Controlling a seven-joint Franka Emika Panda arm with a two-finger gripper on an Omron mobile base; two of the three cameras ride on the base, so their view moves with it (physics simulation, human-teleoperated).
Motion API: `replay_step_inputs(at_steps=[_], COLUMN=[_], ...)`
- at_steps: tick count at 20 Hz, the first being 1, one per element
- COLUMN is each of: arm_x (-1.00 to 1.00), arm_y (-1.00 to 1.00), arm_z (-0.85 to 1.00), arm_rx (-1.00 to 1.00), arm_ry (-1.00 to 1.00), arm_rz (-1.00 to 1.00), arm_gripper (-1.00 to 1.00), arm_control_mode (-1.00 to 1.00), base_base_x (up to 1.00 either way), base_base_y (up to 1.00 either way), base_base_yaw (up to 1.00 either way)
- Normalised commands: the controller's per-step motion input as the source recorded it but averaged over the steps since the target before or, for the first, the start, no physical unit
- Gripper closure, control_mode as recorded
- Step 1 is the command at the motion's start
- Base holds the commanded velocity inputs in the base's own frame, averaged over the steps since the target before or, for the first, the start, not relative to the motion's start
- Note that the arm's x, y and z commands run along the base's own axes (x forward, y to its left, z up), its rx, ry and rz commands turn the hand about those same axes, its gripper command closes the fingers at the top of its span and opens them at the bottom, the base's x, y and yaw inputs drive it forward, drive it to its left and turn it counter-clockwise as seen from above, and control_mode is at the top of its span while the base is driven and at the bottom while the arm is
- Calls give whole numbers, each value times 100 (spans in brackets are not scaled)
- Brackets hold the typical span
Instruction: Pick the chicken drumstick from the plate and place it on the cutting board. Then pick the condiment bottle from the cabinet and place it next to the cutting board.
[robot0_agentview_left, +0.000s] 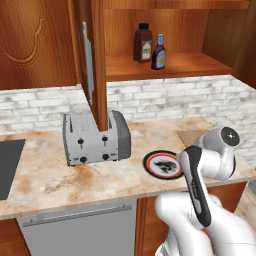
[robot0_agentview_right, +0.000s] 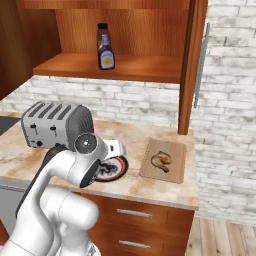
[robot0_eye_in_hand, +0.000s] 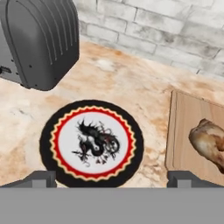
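The golden-brown chicken drumstick (robot0_agentview_right: 161, 159) (robot0_eye_in_hand: 209, 142) lies on the wooden cutting board (robot0_agentview_right: 176, 150) (robot0_eye_in_hand: 183, 122) (robot0_agentview_left: 192, 136) at the counter's right end. Just left of the board sits the plate (robot0_eye_in_hand: 48, 140) (robot0_agentview_right: 114, 171) (robot0_agentview_left: 150, 162) with nothing on it. My gripper (robot0_eye_in_hand: 113, 178) hangs open above the plate's near rim, fingers wide apart and holding nothing. The condiment bottle (robot0_agentview_left: 159, 52) with its blue neck stands on the shelf of the cabinet (robot0_agentview_left: 170, 69), right of a taller brown bottle (robot0_agentview_left: 143, 44). In the right base view the two bottles overlap (robot0_agentview_right: 105, 56).
A grey toaster (robot0_agentview_left: 95, 137) (robot0_agentview_right: 55, 122) (robot0_eye_in_hand: 39, 39) stands left of the plate. The cabinet's open plank door (robot0_agentview_left: 95, 60) (robot0_agentview_right: 192, 65) juts out over the counter. A dark recess (robot0_agentview_left: 10, 165) sits at the counter's left end. A brick wall backs the counter.
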Motion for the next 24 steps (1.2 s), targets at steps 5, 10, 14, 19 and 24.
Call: replay_step_inputs(at_steps=[5, 10, 14, 19, 24], arm_x=[0, 0, 0, 0, 0], arm_y=[8, 11, 17, 33, 34], arm_z=[0, 0, 0, 0, -5], arm_rx=[0, 0, 0, 0, 0], arm_ry=[0, 0, 0, 0, -2], arm_rz=[16, 18, 20, 23, 16], arm_gripper=[-100, -100, -100, -100, -100], arm_control_mode=[-100, -100, -100, -100, -100], base_base_x=[0, 0, 0, 0, 0], base_base_y=[0, 0, 0, 0, 0], base_base_yaw=[0, 0, 0, 0, 0])
